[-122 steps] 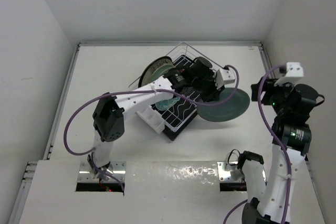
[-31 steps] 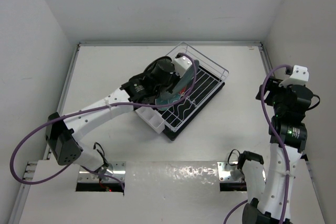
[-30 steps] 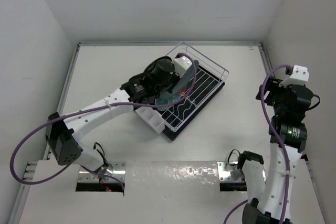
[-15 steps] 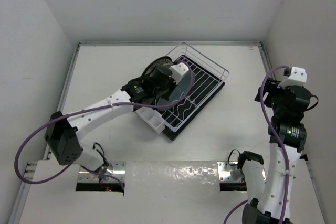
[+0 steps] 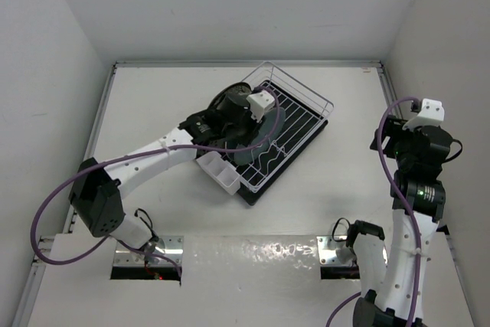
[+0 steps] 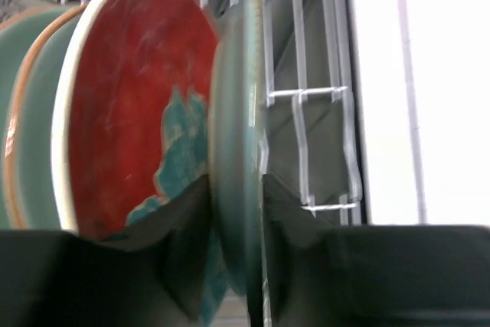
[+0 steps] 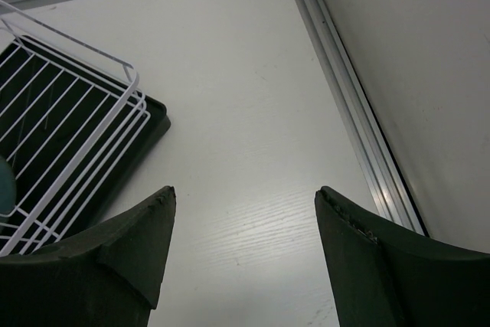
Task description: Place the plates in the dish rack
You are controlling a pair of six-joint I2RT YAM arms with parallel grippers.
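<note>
The grey plate (image 6: 233, 174) now stands on edge in the rack (image 5: 306, 101), still leaning, facing the red plate (image 6: 130, 135) just beside it. My left gripper (image 6: 236, 189) straddles its rim; I can't tell whether it grips. My right gripper (image 7: 245, 193) gapes, empty.

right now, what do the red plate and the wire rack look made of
Red round plate with teal flowers: probably glazed ceramic; glossy sheen, cream rim, though melamine is possible. White wire dish rack: likely coated metal; thin, evenly white rods with a smooth finish.
</note>
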